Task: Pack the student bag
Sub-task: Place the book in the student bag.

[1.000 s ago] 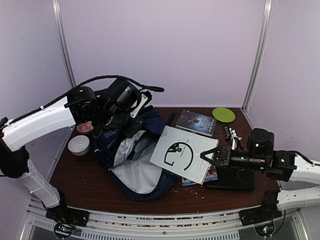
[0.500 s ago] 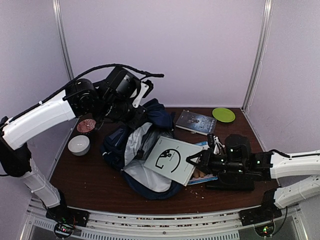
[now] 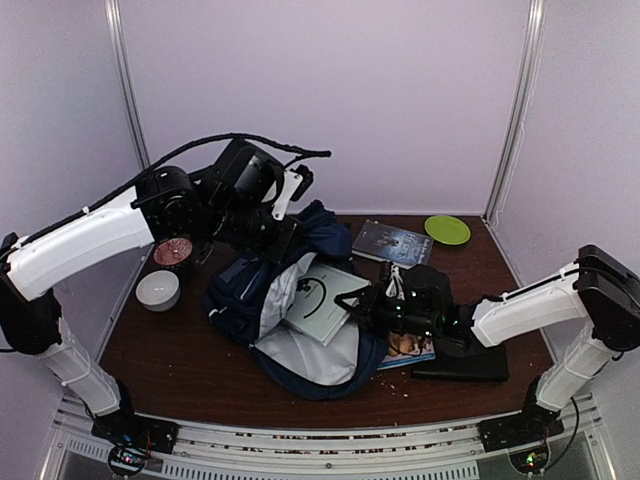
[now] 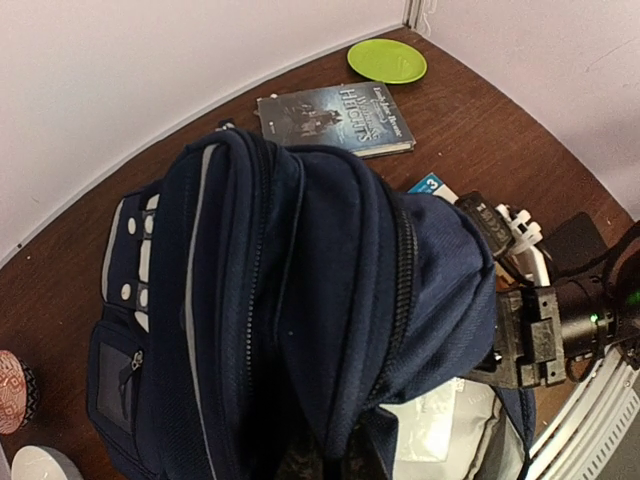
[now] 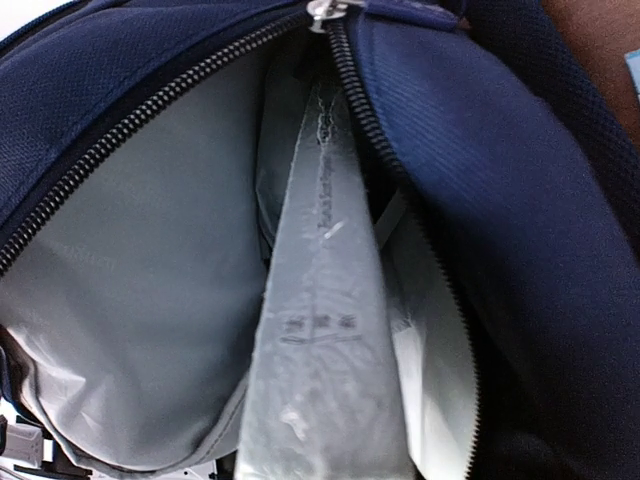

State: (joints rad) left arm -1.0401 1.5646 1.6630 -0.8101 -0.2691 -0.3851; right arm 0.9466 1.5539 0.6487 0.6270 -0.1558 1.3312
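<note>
**White book partway into the open bag**

The bag [image 3: 232, 296] sits at the middle of the desk [image 3: 150, 352], left of centre, its main zip open and the pale grey lining showing. The left gripper [image 3: 283, 238] is closed on the navy cloth at the bag's top and holds it raised. In the left wrist view the fabric bunches towards the bottom edge and hides the fingers.

The right gripper [image 3: 352, 299] is clamped on the near edge of a white book [image 3: 320, 300]. The book is tilted, with its far end inside the bag's mouth. The right wrist view shows its thin edge running between the two rows of zip teeth and against the lining.

Behind the bag, a dark book [image 3: 392, 243] lies flat, with a green plate [image 3: 447, 229] beyond it in the far right corner. A white bowl [image 3: 158, 290] and a patterned cup [image 3: 172, 252] stand to the left of the bag. A black case [image 3: 470, 362] lies under the right arm.
</note>
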